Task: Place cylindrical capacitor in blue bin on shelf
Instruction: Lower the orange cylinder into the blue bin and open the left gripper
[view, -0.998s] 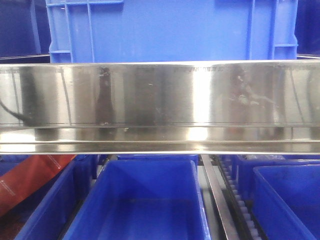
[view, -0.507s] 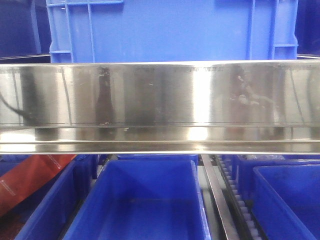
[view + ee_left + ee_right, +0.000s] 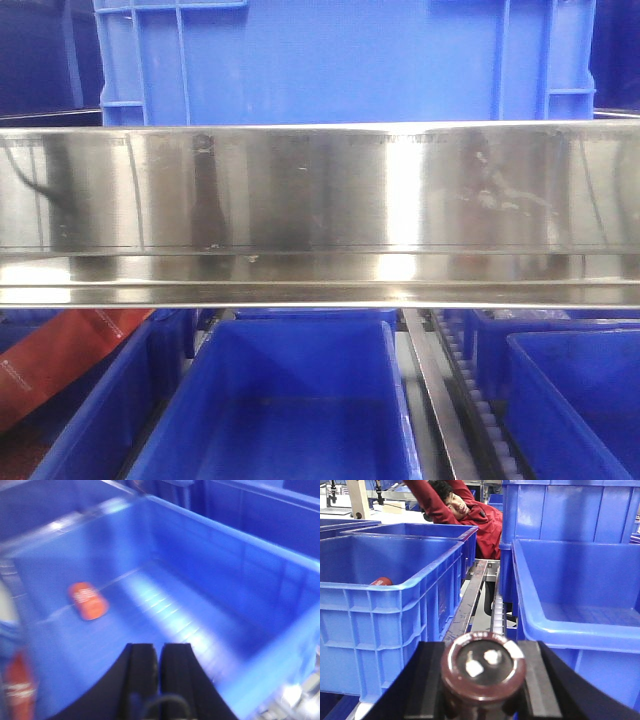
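There is one cylindrical capacitor (image 3: 483, 666), and only the right wrist view shows it. It is a short maroon-brown cylinder seen end-on, with a paler grey, rimmed top that carries two bright spots. The right gripper (image 3: 483, 679) pinches it between two black fingers (image 3: 427, 680), one on each side. The capacitor sits in front of the gap between a left bin (image 3: 390, 620) and a right bin (image 3: 580, 630), and lies in neither. One small red item (image 3: 381, 581) peeks over the left bin's rim (a person in red (image 3: 470, 515) stretches an arm up at the back).

The left wrist view, which is blurred, shows the left gripper (image 3: 160, 662) with its two fingers pressed together and nothing between them. It is over one blue bin (image 3: 240, 570), which has a single orange-red packet (image 3: 88, 601) on its floor.

Only the front view shows the shelf (image 3: 320, 200). It has one broad shiny rail with one large blue crate (image 3: 340, 60) standing above it. At least three bins lie below, with the middle bin (image 3: 300, 400) straight ahead.
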Controlling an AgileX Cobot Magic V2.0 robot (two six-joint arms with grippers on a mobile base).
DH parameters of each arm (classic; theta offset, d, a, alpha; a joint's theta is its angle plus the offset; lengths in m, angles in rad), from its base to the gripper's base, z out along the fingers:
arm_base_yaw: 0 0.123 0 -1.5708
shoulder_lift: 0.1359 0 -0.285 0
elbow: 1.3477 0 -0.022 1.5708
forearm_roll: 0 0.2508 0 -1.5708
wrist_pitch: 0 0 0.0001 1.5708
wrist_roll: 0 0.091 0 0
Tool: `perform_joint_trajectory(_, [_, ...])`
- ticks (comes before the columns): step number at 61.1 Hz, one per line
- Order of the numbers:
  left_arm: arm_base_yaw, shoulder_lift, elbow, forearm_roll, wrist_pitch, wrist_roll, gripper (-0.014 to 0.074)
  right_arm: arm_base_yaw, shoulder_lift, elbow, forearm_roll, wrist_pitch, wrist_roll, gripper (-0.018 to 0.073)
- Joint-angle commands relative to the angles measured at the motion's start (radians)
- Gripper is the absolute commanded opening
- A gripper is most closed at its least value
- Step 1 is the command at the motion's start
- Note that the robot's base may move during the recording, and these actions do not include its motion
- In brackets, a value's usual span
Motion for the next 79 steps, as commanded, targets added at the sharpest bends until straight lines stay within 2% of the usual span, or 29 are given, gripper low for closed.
perform_joint_trajectory(1, [0.002, -0.081, 0.071, 0.051, 0.000, -0.047, -0.0112, 0.001, -0.005, -0.007, -0.001, -0.027, -0.001, -0.0132])
perform_joint_trajectory(5, [0.002, -0.140, 0.138, 0.117, -0.003, -0.122, -0.0111, 0.004, -0.005, -0.007, 0.006, -0.025, -0.001, -0.0132])
perform_joint_trajectory(14, [0.002, -0.291, 0.307, 0.232, -0.019, -0.231, -0.0111, 0.021, -0.005, -0.007, 0.006, -0.025, -0.001, -0.0132])
perform_joint_trajectory(24, [0.002, -0.483, 0.506, 0.278, -0.075, -0.295, -0.0111, 0.021, -0.005, -0.007, 0.006, -0.025, -0.001, -0.0132])
perform_joint_trajectory(31, [0.002, -0.635, 0.667, 0.324, -0.105, -0.381, -0.0111, 0.023, -0.005, -0.007, 0.006, -0.025, -0.001, -0.0132])
perform_joint_trajectory(36, [0.002, -0.737, 0.766, 0.314, -0.115, -0.381, -0.0111, 0.035, -0.005, -0.007, 0.006, -0.035, -0.001, -0.0132])
perform_joint_trajectory(43, [0.002, -0.879, 0.880, 0.245, -0.126, -0.398, -0.0111, 0.064, 0.004, -0.007, 0.006, -0.092, -0.001, -0.0132])
perform_joint_trajectory(54, [0.002, -1.040, 0.975, 0.197, -0.125, -0.398, -0.0111, 0.112, 0.093, -0.055, 0.006, -0.130, -0.001, -0.0132])
perform_joint_trajectory(67, [0.002, -1.121, 0.991, 0.195, -0.123, -0.398, -0.0111, 0.208, 0.326, -0.229, 0.006, -0.130, -0.016, -0.0132])
perform_joint_trajectory(79, [0.002, -1.120, 0.991, 0.195, -0.117, -0.398, -0.0111, 0.289, 0.601, -0.491, 0.006, -0.061, -0.031, -0.0132])
